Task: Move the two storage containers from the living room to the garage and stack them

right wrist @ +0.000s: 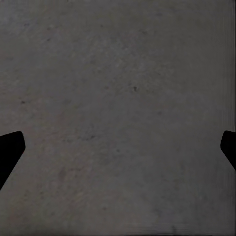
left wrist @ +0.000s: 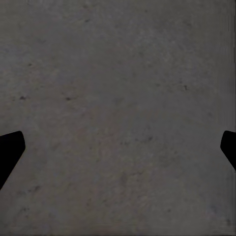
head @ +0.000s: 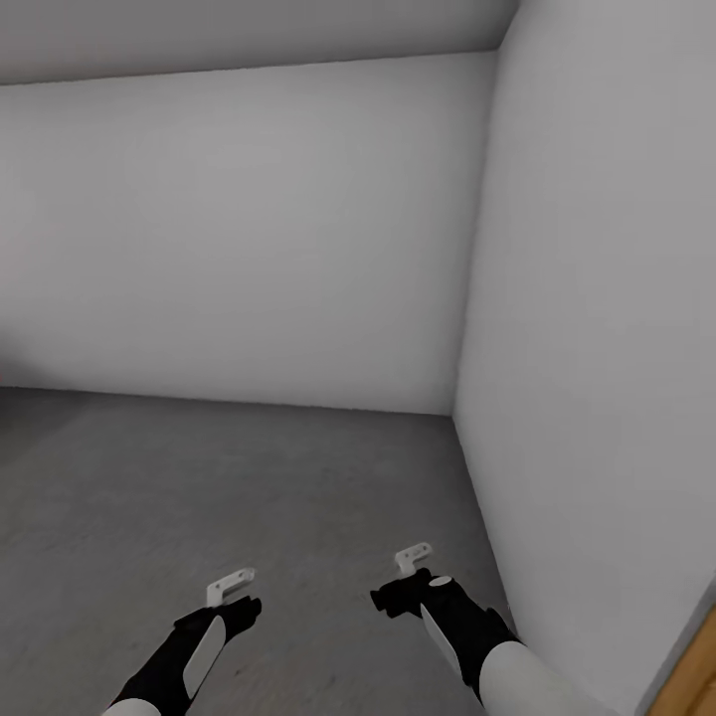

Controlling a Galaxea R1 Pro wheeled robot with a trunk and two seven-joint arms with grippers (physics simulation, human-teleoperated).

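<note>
Above the grey garage floor (head: 249, 477), near a white wall corner (head: 462, 398), both arms are held low with jaws spread wide, empty. No bins are seen; likely light, rigid, best gripped by opposite rims.

Grey concrete floor (head: 249, 477) open ahead up to the corner, room for both arms. White walls (head: 239, 229) close it at far edge & right (head: 597, 328). Wood edge (head: 693, 676) at near-right corner.
</note>
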